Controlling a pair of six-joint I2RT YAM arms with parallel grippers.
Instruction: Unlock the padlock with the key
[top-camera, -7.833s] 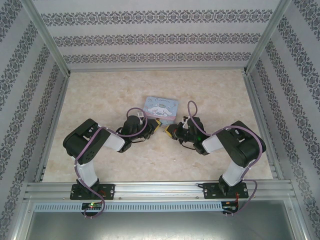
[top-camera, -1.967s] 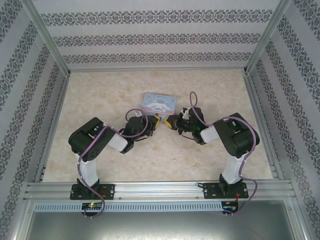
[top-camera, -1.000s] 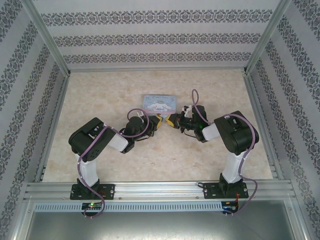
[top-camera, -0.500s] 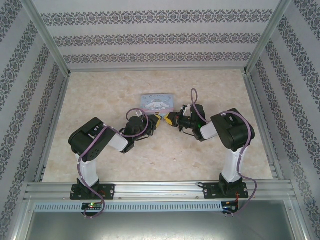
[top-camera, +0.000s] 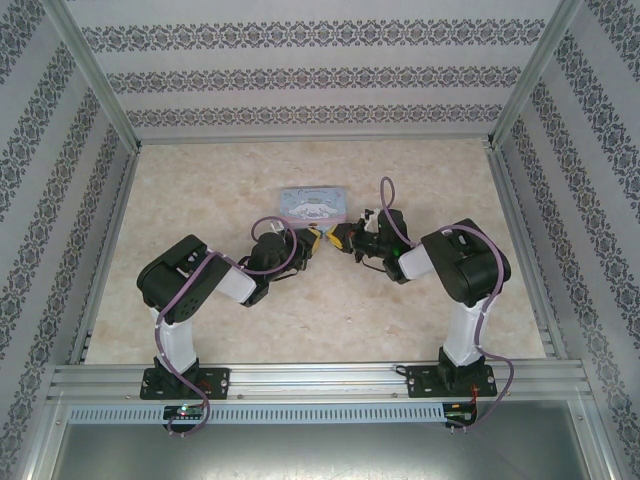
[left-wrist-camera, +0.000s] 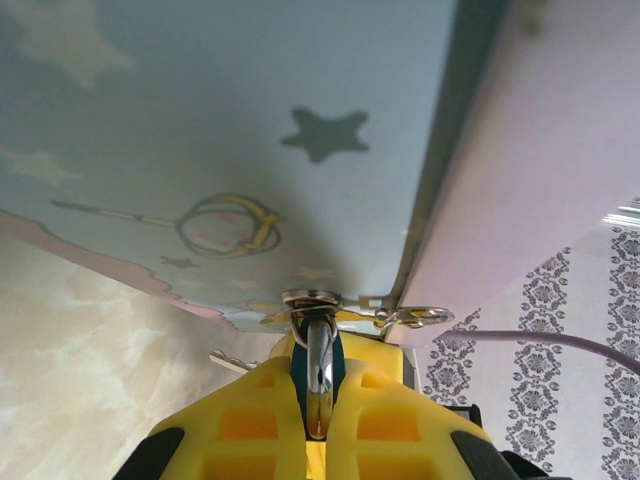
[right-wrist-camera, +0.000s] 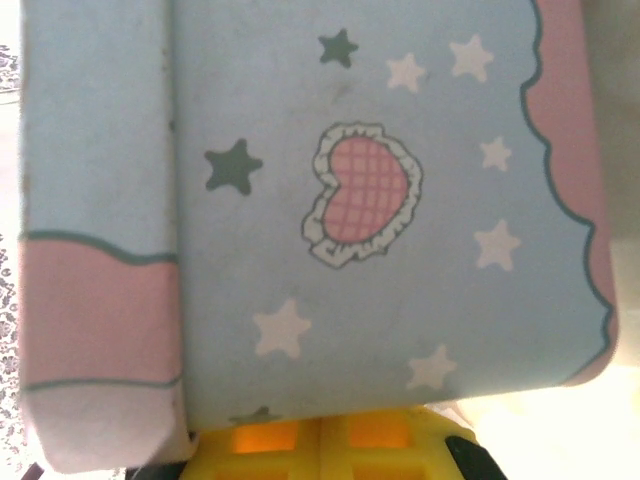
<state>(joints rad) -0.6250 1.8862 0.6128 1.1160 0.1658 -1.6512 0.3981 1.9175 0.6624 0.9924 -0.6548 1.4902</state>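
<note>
In the left wrist view my left gripper (left-wrist-camera: 320, 405) is shut on the small padlock (left-wrist-camera: 319, 350). Its teal body sits between the yellow fingers, and its silvery shackle runs up through the hasp (left-wrist-camera: 310, 298) of the pastel-blue tin box (left-wrist-camera: 230, 120). A thin silvery blade that looks like the key (left-wrist-camera: 232, 360) pokes out left of the lock. From above, the left gripper (top-camera: 312, 238) and right gripper (top-camera: 340, 240) meet just below the tilted tin box (top-camera: 314, 203). My right gripper (right-wrist-camera: 322, 432) is shut right under the tin box (right-wrist-camera: 380, 200), which hides anything in it.
A small metal ring (left-wrist-camera: 425, 317) hangs at the box's seam beside the hasp. The marble tabletop (top-camera: 200, 190) lies around the box. Patterned walls and aluminium posts (top-camera: 100, 90) close in the sides and back.
The tin box has tipped up onto its edge and shows less of its printed lid. The right gripper has moved forward. Both grippers stay shut.
</note>
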